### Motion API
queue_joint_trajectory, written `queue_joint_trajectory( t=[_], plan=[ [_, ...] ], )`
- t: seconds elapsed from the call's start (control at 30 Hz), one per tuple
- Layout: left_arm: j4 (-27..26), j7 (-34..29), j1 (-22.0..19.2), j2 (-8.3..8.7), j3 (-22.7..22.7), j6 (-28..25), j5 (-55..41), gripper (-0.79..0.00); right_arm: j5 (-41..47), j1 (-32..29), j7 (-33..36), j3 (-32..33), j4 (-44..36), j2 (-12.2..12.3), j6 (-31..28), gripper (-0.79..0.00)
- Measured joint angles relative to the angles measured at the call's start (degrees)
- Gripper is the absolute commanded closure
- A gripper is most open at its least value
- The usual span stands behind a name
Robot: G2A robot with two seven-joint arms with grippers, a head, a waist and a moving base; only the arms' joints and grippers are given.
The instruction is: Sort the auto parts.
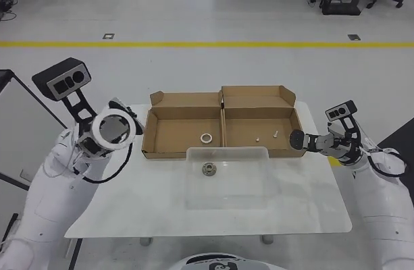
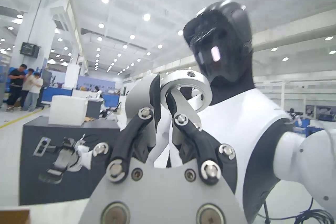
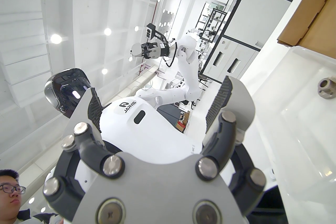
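The left gripper [image 2: 163, 97] is held up off the table [image 1: 315, 202], out past its 9 o'clock edge. It is closed on a silver ring [image 2: 183, 79]. One finger is passed through the bore and the other is pressed against the outer wall, so the rim is pinched between them. A threaded hole is seen in the ring's outer wall.

The right gripper [image 3: 157, 96] is open, with nothing between its ribbed pads. It is found at the table's 3 o'clock side, just beside the end wall of the right box [image 1: 288, 135].

Two open cardboard boxes are set side by side on the 12 o'clock half of the table, their inner walls touching. In the left box [image 1: 147, 138] a second ring [image 1: 207, 138] is laid flat, near the 6 o'clock wall and toward the shared wall. In the right box two small pale pieces [image 1: 258, 138] are seen near the middle, a little apart from each other. The longer one looks like a screw; the other is too small for its kind to be told.

A clear tray [image 1: 193, 189] is placed at the table's centre, at 6 o'clock of the boxes. Its far rim is close against their front walls, though contact cannot be told. A grey-brown fitting [image 1: 209, 169] with a round bore is seen inside the tray, toward its 11 o'clock corner.
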Motion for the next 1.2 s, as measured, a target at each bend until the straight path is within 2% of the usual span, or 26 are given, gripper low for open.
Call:
queue_joint_trajectory(
  t=[0.13, 0.27, 0.5, 0.63, 0.87, 1.2],
  plan=[
    [0.4, 0.5, -0.1, 0.37, 0.2, -0.4, 4.5, 0.000, 0.0, 0.0, 0.0, 0.0, 0.0, 0.0, 0.0, -0.785],
    [0.2, 0.5, 0.0, 0.56, -0.2, -0.5, 4.3, 0.000, 0.0, 0.0, 0.0, 0.0, 0.0, 0.0, 0.0, -0.785],
    [-2.5, 0.5, 1.6, -0.46, -0.4, -0.4, -10.0, 0.000, 0.0, 0.0, 0.0, 0.0, 0.0, 0.0, 0.0, -0.785],
    [-3.5, 0.5, 2.2, -1.09, -0.8, -0.4, -14.4, 0.000, 0.0, 0.0, 0.0, 0.0, 0.0, 0.0, 0.0, -0.785],
    [-2.8, 0.3, 2.6, -1.46, -1.4, -0.3, -11.3, 0.000, 0.0, 0.0, 0.0, 0.0, 0.0, 0.0, 0.0, -0.785],
    [0.2, 0.0, 3.5, -1.03, -2.6, 0.1, -0.4, 0.000, 0.0, 0.0, 0.0, 0.0, 0.0, 0.0, 0.0, -0.785]
  ],
)
